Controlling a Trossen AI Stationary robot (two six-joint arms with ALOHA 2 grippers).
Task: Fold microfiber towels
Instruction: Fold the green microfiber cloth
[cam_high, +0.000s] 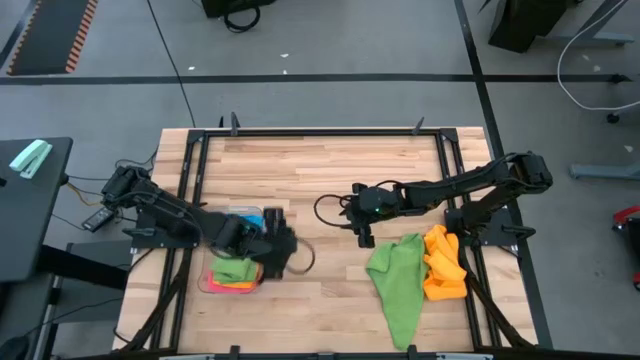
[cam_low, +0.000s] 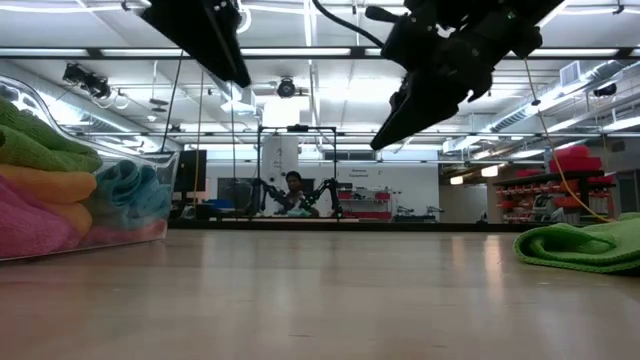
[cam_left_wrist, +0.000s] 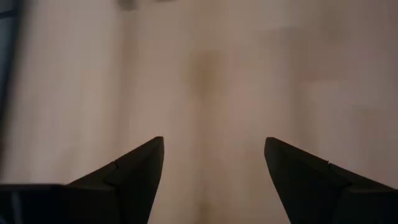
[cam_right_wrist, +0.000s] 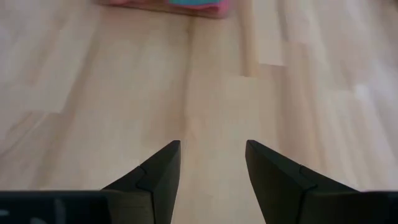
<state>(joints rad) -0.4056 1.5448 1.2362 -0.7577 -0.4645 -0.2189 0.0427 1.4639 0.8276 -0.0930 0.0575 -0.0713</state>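
A clear plastic tray (cam_high: 212, 284) at the table's near left holds folded towels: green (cam_high: 232, 268), pink, orange and blue (cam_low: 128, 190) ones. A loose green towel (cam_high: 397, 280) lies spread at the near right, and an orange towel (cam_high: 443, 264) lies crumpled beside it, toward the right edge. My left gripper (cam_high: 283, 247) is open and empty above the table, just right of the tray. My right gripper (cam_high: 362, 232) is open and empty above the table's middle, just left of the green towel.
Bare wooden table shows between the tray and the loose towels. A black metal frame (cam_high: 330, 132) runs along the table's edges. In the low view a person (cam_low: 293, 190) sits far off in the room beyond the table.
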